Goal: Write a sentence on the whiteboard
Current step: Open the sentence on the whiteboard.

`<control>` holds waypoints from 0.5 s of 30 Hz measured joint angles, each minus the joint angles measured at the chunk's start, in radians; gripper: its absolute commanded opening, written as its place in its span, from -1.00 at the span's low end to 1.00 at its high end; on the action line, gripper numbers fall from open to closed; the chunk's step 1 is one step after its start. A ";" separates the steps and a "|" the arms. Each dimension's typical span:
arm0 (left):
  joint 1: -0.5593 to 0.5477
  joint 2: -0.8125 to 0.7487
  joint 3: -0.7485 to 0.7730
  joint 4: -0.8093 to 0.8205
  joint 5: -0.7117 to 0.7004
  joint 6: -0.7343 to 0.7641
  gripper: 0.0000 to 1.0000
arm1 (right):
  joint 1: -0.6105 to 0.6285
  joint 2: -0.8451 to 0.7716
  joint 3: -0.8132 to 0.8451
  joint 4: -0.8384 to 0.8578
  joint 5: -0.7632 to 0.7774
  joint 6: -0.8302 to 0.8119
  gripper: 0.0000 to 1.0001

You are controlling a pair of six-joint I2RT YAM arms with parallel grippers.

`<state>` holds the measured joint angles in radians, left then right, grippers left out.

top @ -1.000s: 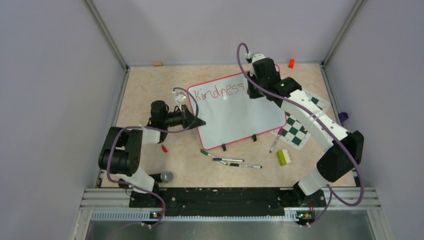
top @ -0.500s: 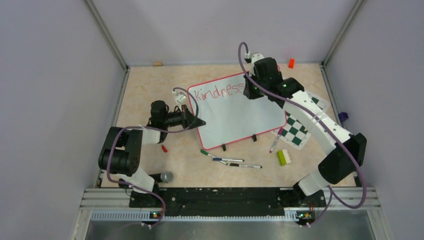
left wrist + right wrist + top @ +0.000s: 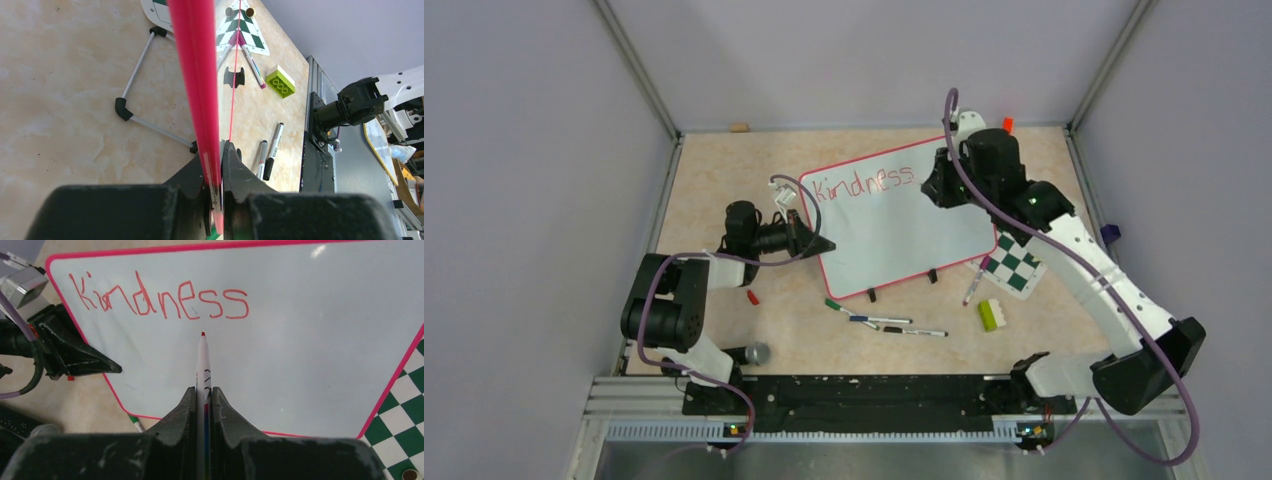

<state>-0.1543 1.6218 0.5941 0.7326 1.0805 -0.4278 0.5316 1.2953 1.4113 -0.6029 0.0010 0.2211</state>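
Note:
The whiteboard with a red-pink frame stands tilted mid-table on two black clip feet. Red lettering "Kindness" runs along its top; it also shows in the right wrist view. My left gripper is shut on the board's left edge; the left wrist view shows the pink frame pinched between its jaws. My right gripper is shut on a red-tipped marker, raised by the board's upper right. The marker tip sits just below the lettering, above the board.
A green-and-white checkered mat lies right of the board. Loose markers and a green marker lie in front. A lime brick, a pink-tipped pen, a small red piece and an orange block lie around.
My right arm has swung to the right and back from the end of the word, lifting the marker off the board. The final "s" is now uncovered. The left gripper has not moved.

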 measured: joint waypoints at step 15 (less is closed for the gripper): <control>0.000 0.000 0.000 0.001 0.000 0.000 -1.00 | 0.374 0.062 -0.125 0.109 0.282 0.093 -1.00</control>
<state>-0.1543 1.6218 0.5941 0.7334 1.0809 -0.4278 0.9054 1.3575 1.2865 -0.4938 0.2825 0.3145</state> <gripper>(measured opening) 0.098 0.093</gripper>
